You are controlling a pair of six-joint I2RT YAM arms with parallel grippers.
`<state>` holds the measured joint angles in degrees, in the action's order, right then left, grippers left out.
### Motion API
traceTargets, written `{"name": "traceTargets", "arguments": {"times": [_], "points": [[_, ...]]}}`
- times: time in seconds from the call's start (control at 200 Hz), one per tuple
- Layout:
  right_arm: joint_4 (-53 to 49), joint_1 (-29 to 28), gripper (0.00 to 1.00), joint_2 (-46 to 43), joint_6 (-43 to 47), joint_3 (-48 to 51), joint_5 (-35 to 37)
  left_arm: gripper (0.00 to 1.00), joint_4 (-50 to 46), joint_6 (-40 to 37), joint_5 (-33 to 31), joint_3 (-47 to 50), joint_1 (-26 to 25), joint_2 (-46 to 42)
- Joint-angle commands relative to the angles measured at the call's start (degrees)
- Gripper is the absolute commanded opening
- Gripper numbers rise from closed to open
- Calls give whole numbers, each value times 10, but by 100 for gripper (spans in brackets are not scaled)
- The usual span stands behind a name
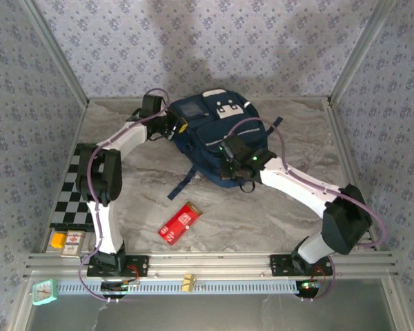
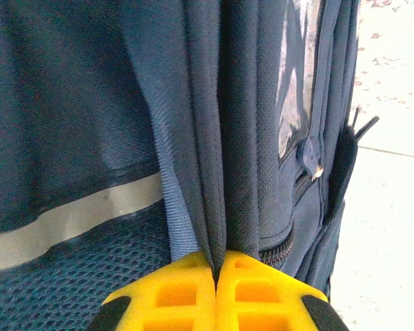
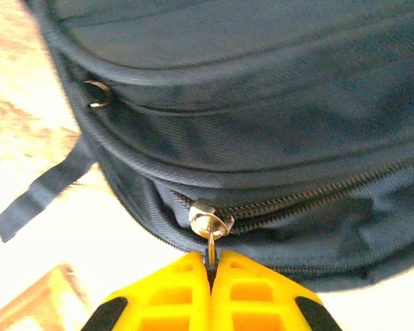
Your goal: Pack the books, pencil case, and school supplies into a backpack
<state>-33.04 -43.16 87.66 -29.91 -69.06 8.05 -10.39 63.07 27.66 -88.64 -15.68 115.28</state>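
The large navy blue fabric backpack (image 1: 214, 134) lies flat on the grey marbled table (image 1: 290, 221), towards the far middle, and both arms are on it. You can't see inside it at all, and its near edge is partly covered by the right arm in the top view.

The left gripper (image 2: 216, 265) has its yellow fingers pressed together on a fold of navy webbing or fabric at the bag's left side. The view is too close to tell which part of the bag that fold is. A pale trim band (image 2: 69, 221) and dark mesh sit right next to it.

The right gripper (image 3: 211, 265) is clamped on the little metal zipper pull (image 3: 210, 224) at the bag's near edge. The zipper teeth run off to the right, and how far it's zipped is hard to make out.

The small flat red rectangular packet (image 1: 180, 223) lies on the table near the front, well apart from the bag. It has white markings, but they're too small to read. Same with the white patches (image 1: 228, 109) on the backpack: no legible writing.
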Motion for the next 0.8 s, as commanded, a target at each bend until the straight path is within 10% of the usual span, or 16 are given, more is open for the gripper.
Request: {"name": "traceTargets", "arguments": {"times": [0.0,0.185,0.795], "points": [[-9,-12,0,30,8,-55,-19,17,20,-59,17,-17,17,-9],[14,-11,0,35,-7,-38,-21,51,30,-64,11,117,19,-121],[32,-14,0,10,-17,-7,-15,70,210,167,-105,363,-151,-278]]}}
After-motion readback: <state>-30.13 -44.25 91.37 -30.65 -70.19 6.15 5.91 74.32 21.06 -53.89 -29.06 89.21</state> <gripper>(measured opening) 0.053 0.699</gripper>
